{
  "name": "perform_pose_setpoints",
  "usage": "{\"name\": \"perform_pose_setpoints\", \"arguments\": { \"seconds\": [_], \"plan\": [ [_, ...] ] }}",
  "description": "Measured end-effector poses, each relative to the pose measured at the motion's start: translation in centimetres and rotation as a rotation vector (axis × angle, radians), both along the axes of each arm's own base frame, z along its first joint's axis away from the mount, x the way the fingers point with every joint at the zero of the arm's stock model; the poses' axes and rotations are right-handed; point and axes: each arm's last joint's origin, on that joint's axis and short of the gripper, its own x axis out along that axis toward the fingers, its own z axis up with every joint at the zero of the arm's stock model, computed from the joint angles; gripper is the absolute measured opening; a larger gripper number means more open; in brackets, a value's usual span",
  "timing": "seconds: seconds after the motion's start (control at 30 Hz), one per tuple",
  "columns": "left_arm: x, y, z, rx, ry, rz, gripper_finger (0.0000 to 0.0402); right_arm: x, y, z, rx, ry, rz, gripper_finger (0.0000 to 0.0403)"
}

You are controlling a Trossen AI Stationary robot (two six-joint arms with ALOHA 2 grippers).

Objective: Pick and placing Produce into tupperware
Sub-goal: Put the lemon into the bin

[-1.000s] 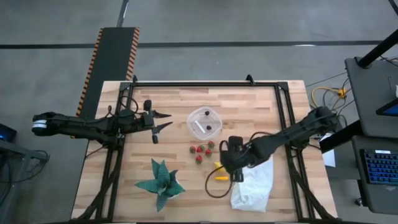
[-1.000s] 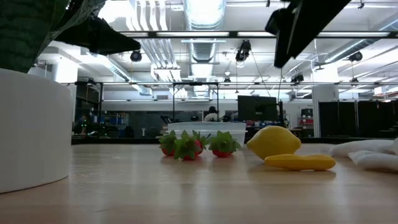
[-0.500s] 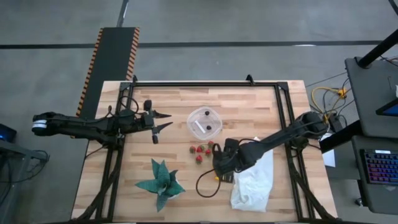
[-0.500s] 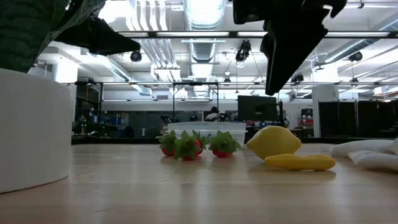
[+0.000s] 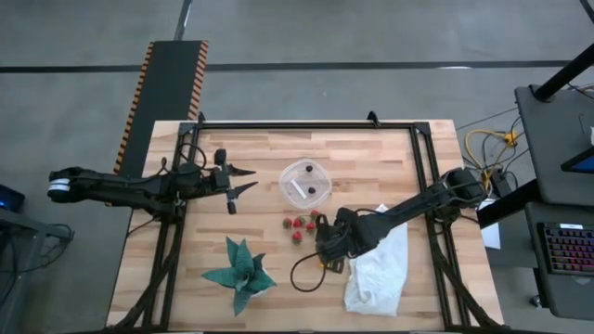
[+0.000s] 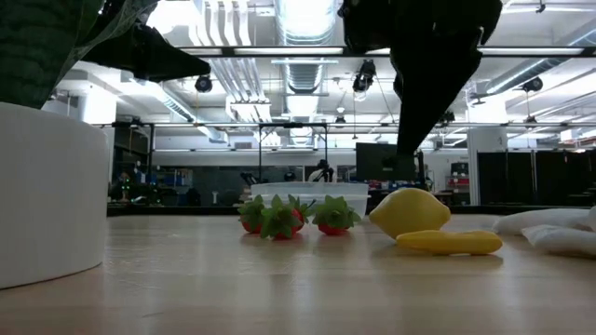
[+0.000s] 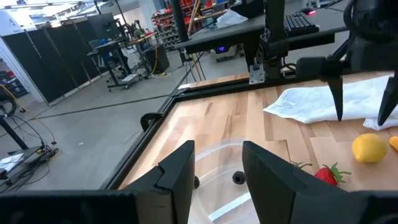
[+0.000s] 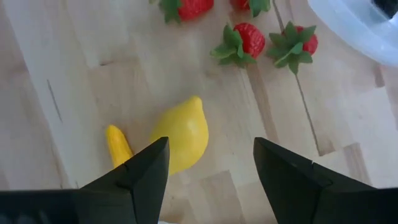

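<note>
The clear tupperware [image 5: 304, 182] stands mid-table with a white mark and dark balls [image 7: 238, 178] inside. Several red strawberries [image 5: 299, 224] lie just near of it. A yellow lemon [image 8: 180, 135] and a long yellow piece [image 8: 117, 147] lie on the wood to their right. My right gripper [image 5: 327, 249] hovers open above the lemon, fingers pointing down, one finger on each side [image 8: 210, 148], touching nothing. In the low view its fingers [image 6: 410, 140] hang just above the lemon [image 6: 410, 210]. My left gripper [image 5: 243, 181] waits open left of the tupperware [image 7: 217, 180].
A white cloth bag [image 5: 379, 274] lies right of the lemon, near the front edge. A green spiky plant shape [image 5: 239, 271] stands at the front left, its white pot [image 6: 47, 186] close in the low view. A dark cable [image 5: 306, 278] loops by the right gripper.
My right gripper has come down toward the lemon. Its fingers stay open. The produce has not moved.
</note>
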Motion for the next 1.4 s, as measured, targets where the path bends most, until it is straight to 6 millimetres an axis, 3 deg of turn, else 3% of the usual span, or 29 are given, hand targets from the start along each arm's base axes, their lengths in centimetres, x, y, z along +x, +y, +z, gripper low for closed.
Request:
{"name": "perform_pose_setpoints", "arguments": {
  "seconds": [0.57, 1.17, 1.4],
  "plan": [
    [0.0, 0.0, 0.0, 0.000, 0.000, 0.000, 0.0121, 1.1, 0.6, -4.2, 0.040, 0.101, -0.009, 0.0233],
    [0.0, 0.0, 0.0, -0.007, -0.002, -0.002, 0.0121, 1.2, -0.3, -3.4, 0.047, 0.083, -0.029, 0.0233],
    [0.1, -0.2, 0.7, -0.010, -0.080, -0.087, 0.0121, 1.4, -0.3, -2.4, 0.059, 0.055, -0.029, 0.0233]
  ]
}}
